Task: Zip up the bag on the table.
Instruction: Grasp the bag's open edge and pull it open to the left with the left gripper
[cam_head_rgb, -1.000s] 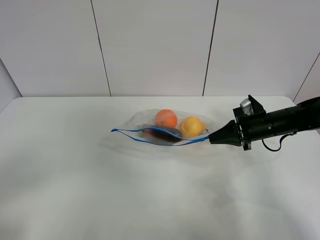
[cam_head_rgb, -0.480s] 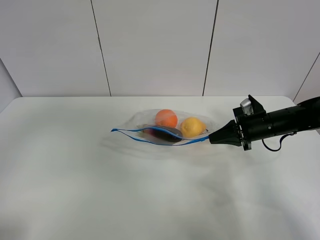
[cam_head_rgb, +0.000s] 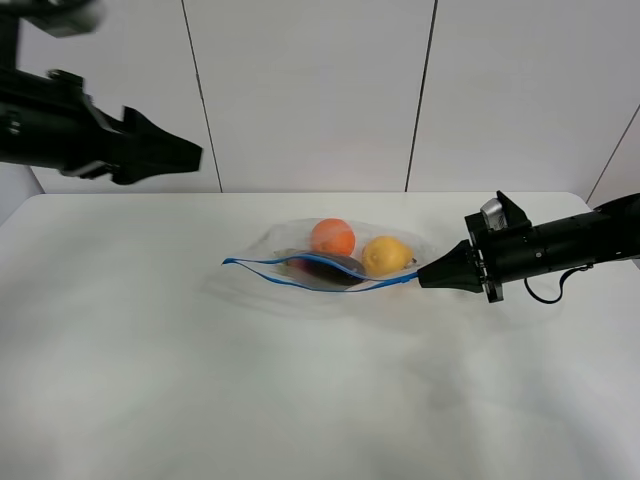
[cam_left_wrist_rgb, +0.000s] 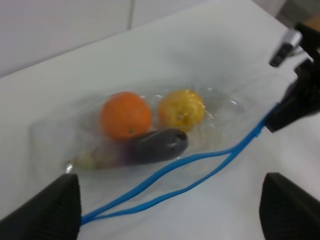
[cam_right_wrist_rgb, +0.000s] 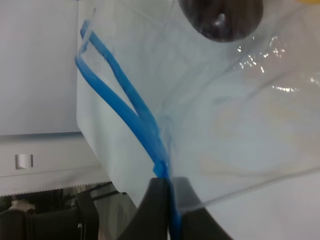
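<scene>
Your clear, crinkly rectangular plastic zip bag (cam_head_rgb: 330, 262) lies flat on the large white matte table (cam_head_rgb: 300, 400), closer to the far edge than the near one and a little toward the right edge. Its blue zip strip (cam_head_rgb: 300, 280) runs along the long side that faces the near edge. The two tracks of the strip stand apart along the middle, so the mouth gapes, and they meet only at the two ends. Through the plastic you can see a round orange fruit (cam_head_rgb: 332, 237) and a yellow fruit (cam_head_rgb: 385, 254) side by side, with a dark purple eggplant (cam_head_rgb: 330, 268) lying just in front of them, nearest the strip. Your right claw (cam_head_rgb: 425, 277) reaches in low from the right edge, and its fingers (cam_right_wrist_rgb: 159, 200) are pressed together, pinching the right-hand end of the blue strip. Your left claw (cam_head_rgb: 190, 153) hangs in the air near the far left corner, well apart from the bag, and the left wrist view shows its two black fingers (cam_left_wrist_rgb: 50, 205) spread wide with nothing between them.
</scene>
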